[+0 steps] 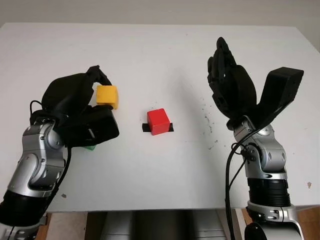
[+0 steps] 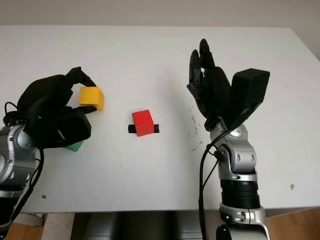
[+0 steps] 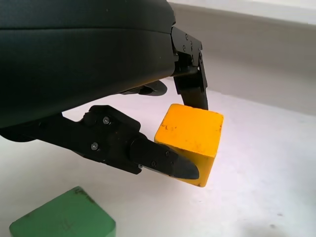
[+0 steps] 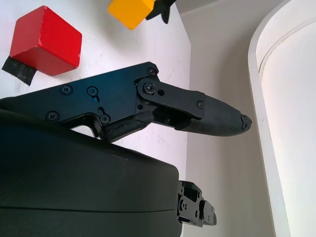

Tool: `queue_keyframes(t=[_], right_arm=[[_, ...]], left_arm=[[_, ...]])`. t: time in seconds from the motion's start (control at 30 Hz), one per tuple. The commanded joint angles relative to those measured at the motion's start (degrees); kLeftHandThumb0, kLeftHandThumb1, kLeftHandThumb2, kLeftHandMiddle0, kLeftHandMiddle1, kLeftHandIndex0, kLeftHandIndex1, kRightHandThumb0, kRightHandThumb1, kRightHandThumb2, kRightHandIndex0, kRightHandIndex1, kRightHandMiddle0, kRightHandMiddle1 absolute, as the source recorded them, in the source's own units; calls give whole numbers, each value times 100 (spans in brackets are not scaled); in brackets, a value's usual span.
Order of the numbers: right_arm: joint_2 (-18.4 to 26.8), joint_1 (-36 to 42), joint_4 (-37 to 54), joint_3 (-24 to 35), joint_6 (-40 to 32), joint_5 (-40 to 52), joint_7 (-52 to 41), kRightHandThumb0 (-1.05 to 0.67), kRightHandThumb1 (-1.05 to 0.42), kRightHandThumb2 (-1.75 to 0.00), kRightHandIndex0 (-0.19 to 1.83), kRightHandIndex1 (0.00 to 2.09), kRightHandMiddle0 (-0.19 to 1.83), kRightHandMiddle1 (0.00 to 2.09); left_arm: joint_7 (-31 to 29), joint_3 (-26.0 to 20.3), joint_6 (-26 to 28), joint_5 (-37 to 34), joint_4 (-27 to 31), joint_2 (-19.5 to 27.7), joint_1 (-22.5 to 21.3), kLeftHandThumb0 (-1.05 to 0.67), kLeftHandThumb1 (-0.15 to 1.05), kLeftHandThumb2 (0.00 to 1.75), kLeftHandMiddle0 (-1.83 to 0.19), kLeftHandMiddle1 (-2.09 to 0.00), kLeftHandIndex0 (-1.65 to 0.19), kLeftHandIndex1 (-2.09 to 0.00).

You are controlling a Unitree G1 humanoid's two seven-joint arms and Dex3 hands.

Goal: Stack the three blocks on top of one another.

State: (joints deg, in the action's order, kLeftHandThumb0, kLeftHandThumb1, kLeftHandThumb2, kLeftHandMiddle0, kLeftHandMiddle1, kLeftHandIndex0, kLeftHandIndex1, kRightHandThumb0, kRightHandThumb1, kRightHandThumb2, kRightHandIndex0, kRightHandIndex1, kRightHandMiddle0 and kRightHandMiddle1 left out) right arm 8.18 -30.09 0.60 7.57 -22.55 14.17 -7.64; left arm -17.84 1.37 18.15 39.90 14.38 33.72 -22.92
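Left hand (image 1: pixel 82 112) pinches the yellow block (image 1: pixel 107 96), a matte cube with scuffed faces, held left of the red block (image 1: pixel 159 121). Red cube sits on black tape (image 1: pixel 146 128), mid white table (image 1: pixel 160 55). Green block (image 3: pixel 64 218) under the left hand, mostly hidden. Right hand (image 1: pixel 235 87) open, raised right of red.

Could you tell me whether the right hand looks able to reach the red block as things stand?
Probably yes: the right hand is open, raised beside the red block, with bare table between them. The left hand holds the yellow block on the other side.
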Motion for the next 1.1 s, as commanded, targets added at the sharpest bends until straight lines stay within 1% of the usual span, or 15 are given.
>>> queue_keyframes(t=[0.0, 0.13, 0.27, 0.33, 0.43, 0.5, 0.63, 0.77, 0.9, 1.07], right_arm=[[14, 12, 107, 26, 2, 29, -10, -69, -105, -70, -19, 0, -19, 0], [25, 17, 88, 21, 20, 20, -28, -69, -105, -70, -19, 0, -19, 0], [46, 32, 93, 13, 35, 6, -68, -69, -105, -70, -19, 0, -19, 0], [47, 35, 92, 16, 39, 7, -86, -69, -105, -70, -19, 0, -19, 0], [42, 33, 93, 13, -7, 31, -117, -69, -105, -70, -19, 0, -19, 0], [6, 42, 116, 18, -35, 42, -86, -69, -105, -70, -19, 0, -19, 0], [-44, 65, 151, -11, -31, 18, -19, -69, -105, -69, -19, 0, -19, 0], [-68, 71, 170, -43, -30, -2, 31, -68, -105, -69, -19, 0, -19, 0], [-114, 59, 178, -39, -71, 22, 82, -68, -105, -69, -19, 0, -19, 0], [-178, 21, 136, 17, -92, 93, 110, -69, -105, -67, -19, 0, -19, 0]], left_arm=[[-34, -184, -43, -190, 294, 11, 22, -33, 105, 13, -28, -5, -13, -151], [-75, -389, -194, -741, 486, -28, 11, -32, 105, 13, -27, -5, -13, -153], [-297, -482, -66, -1222, 667, -32, -87, -32, 105, 14, -26, -5, -10, -157], [-444, -455, 3, -1418, 700, -7, -203, -33, 105, 15, -25, -5, -7, -164], [-613, -314, 310, -1591, 693, -88, -461, -34, 105, 12, -27, -6, -7, -170], [-645, -177, 592, -1572, 704, -176, -582, -34, 105, 11, -27, -6, -8, -171], [-677, 115, 1090, -1491, 773, -348, -716, -32, 105, 11, -29, -6, -5, -184], [-749, 249, 1216, -1557, 775, -388, -749, -30, 105, 11, -30, -7, -4, -187], [-1154, 333, 1346, -1865, 739, -327, -856, -30, 105, 15, -25, -4, 1, -190], [-1529, 547, 1282, -1992, 560, -139, -1149, -33, 105, 12, -24, -4, -1, -190]])
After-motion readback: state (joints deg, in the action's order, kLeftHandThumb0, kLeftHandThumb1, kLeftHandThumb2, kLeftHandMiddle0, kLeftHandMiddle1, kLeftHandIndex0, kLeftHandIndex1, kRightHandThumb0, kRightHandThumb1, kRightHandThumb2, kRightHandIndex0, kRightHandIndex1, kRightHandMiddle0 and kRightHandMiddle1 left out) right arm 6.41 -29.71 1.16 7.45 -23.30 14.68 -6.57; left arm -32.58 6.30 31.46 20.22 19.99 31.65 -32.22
